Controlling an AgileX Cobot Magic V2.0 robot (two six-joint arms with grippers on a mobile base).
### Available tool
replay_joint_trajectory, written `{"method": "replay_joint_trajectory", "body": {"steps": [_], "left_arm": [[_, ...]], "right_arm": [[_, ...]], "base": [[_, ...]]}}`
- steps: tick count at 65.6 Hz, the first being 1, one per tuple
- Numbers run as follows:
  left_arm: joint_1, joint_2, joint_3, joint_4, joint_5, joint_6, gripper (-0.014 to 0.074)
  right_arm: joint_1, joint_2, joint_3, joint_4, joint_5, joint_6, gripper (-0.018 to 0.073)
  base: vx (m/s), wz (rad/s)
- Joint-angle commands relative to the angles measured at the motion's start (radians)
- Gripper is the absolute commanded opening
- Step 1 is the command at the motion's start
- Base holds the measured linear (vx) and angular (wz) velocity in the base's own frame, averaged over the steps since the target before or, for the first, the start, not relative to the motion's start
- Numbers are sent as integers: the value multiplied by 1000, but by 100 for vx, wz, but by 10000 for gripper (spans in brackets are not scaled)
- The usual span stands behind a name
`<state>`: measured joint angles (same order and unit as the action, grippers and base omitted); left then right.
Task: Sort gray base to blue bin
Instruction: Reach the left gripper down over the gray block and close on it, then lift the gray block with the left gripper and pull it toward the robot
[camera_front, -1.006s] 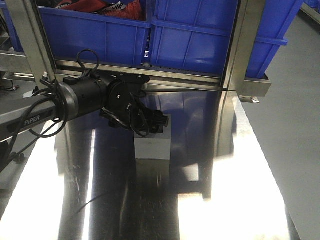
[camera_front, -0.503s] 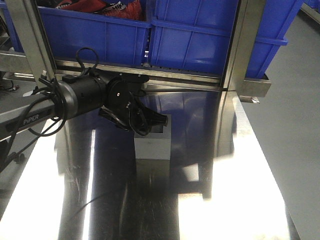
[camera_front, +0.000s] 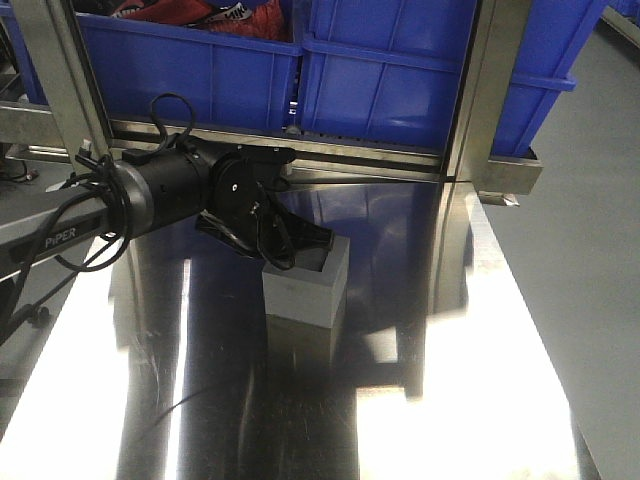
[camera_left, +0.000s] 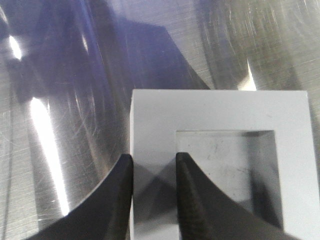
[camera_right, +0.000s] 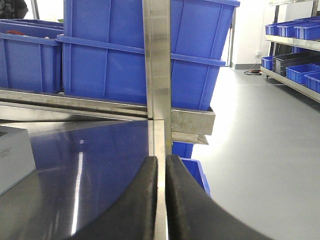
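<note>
At the left, we see the black left arm reaching in over the polished steel tabletop. Its left pincer is clamped on the matte gray boxy base — in the wrist view one black finger sits outside the block's wall and the other inside its square recess. The base rests on the tabletop. Behind it, past a steel rail, stands a deep bright-blue plastic bin, well apart. Further right, the right pincer is all but closed — only a sliver between its fingers — and holds nothing.
</note>
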<state>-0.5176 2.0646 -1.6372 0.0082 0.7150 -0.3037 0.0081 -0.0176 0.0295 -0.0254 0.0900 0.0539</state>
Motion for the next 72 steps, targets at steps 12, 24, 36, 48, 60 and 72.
{"method": "replay_joint_trajectory", "body": {"steps": [12, 24, 36, 48, 60, 72], "left_arm": [[-5, -164, -21, 2, -107, -3, 157], [-5, -268, -21, 13, -144, -3, 157], [-6, -379, -12, 47, -166, -2, 157], [-6, -538, 86, 64, -228, 0, 157], [-6, -733, 277, 64, -328, 8, 157], [-6, -929, 481, 64, -459, 8, 157]], "right_arm": [[-4, -8, 1, -6, -74, -7, -4], [-4, -8, 1, -6, -74, -7, -4], [-4, -8, 1, -6, -74, -7, -4], [-4, -8, 1, -6, -74, -7, -4], [-4, -8, 1, -6, -74, -7, -4], [-4, -8, 1, -6, -74, -7, -4]], "base": [[0, 0], [0, 0], [0, 0], [0, 0], [0, 0], [0, 0]]}}
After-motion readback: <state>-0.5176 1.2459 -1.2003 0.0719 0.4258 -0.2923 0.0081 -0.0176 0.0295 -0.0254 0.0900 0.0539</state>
